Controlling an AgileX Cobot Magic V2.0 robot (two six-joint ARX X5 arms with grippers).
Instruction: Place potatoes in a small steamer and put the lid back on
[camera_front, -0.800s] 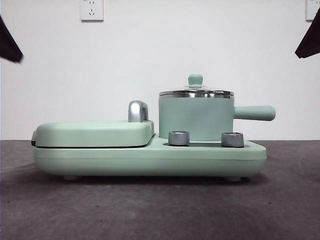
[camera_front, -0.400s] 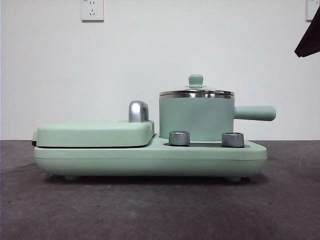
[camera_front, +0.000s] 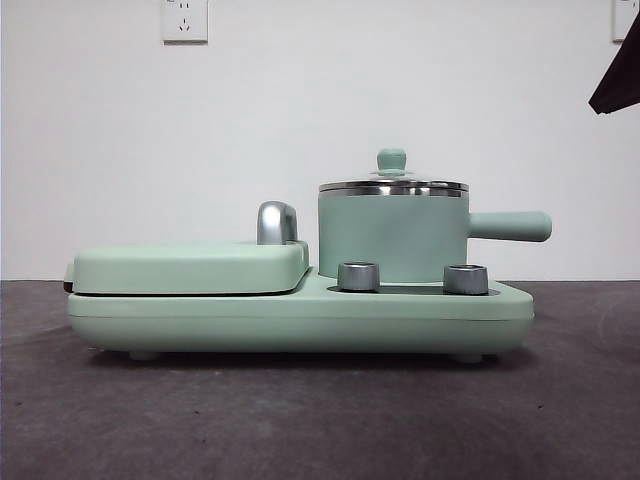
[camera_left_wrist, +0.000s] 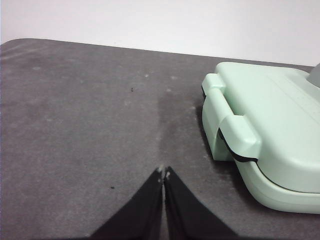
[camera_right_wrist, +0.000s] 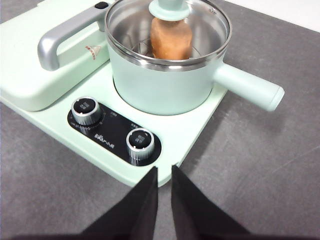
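The small steamer (camera_front: 392, 240) is a mint-green pot standing on the right half of the mint-green appliance, its straight handle (camera_front: 510, 226) pointing right. The lid (camera_front: 392, 186) sits level on the steel rim. In the right wrist view the potato (camera_right_wrist: 171, 37), orange-brown, stands inside the steamer (camera_right_wrist: 160, 85) under the glass lid (camera_right_wrist: 210, 22). My right gripper (camera_right_wrist: 164, 170) hovers off the appliance's front edge near the two dials, its jaws slightly open and holding nothing. My left gripper (camera_left_wrist: 163, 172) is shut over bare table, beside the griddle's end.
The flat hinged griddle section (camera_front: 190, 268) with its chrome handle (camera_front: 276, 222) fills the appliance's left half. Two steel dials (camera_front: 358, 276) sit at the front below the pot. A black arm tip (camera_front: 618, 80) shows at the top right corner. Dark grey table (camera_front: 320, 420) lies around.
The black arm tip at the top left corner of the front view has gone out of the picture. The pot, lid and appliance have not moved.
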